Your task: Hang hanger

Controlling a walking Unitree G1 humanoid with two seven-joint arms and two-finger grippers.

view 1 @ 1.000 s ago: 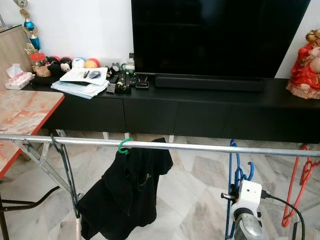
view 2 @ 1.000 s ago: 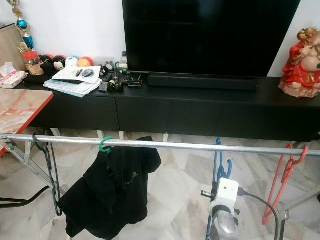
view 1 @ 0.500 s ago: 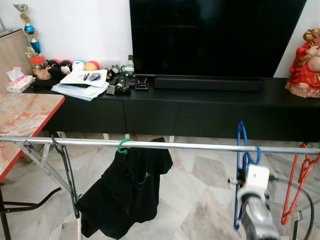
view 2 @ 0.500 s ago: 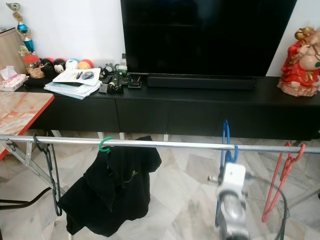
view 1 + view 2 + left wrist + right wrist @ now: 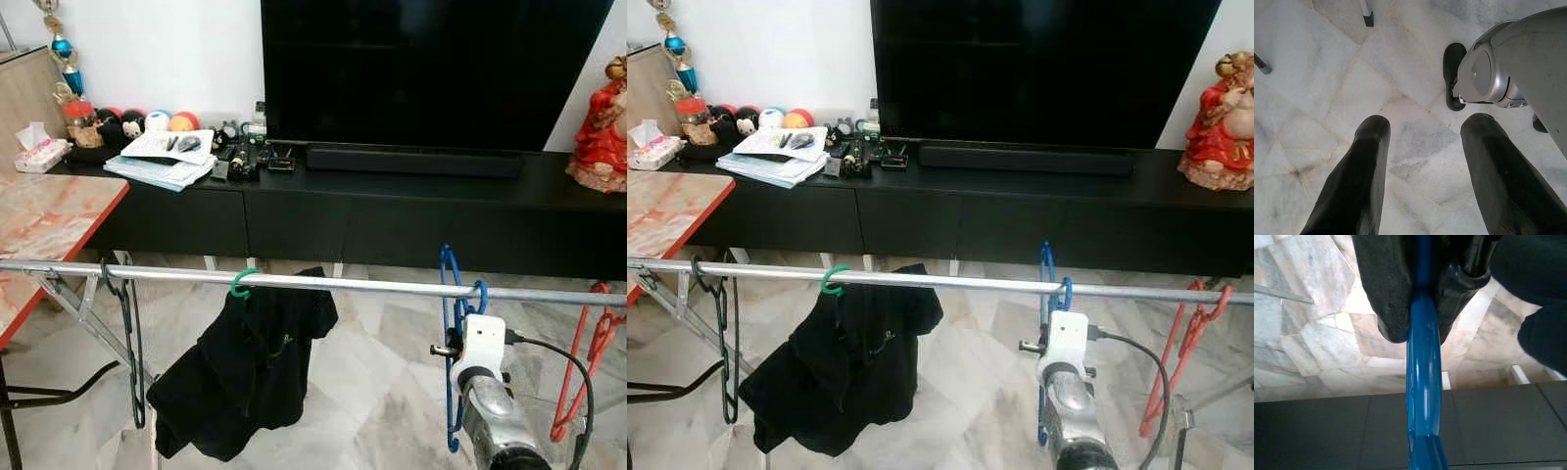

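A silver rail runs across in front of me. A blue hanger hangs at its right part, its hook curled over the rail. My right arm, with its white wrist camera, reaches up just below that hook. In the right wrist view my right gripper is shut on the blue hanger. My left gripper hangs open over the marble floor, with nothing between its fingers.
A black shirt on a green hanger hangs mid-rail. A black hanger is at the left and a red hanger at the right. Behind stand a black TV console, a red figurine and a marble table.
The right arm brought the blue hanger up from below the rail to above it, then shifted it left and lower, so its hook now sits over the rail. The camera shifted slightly.
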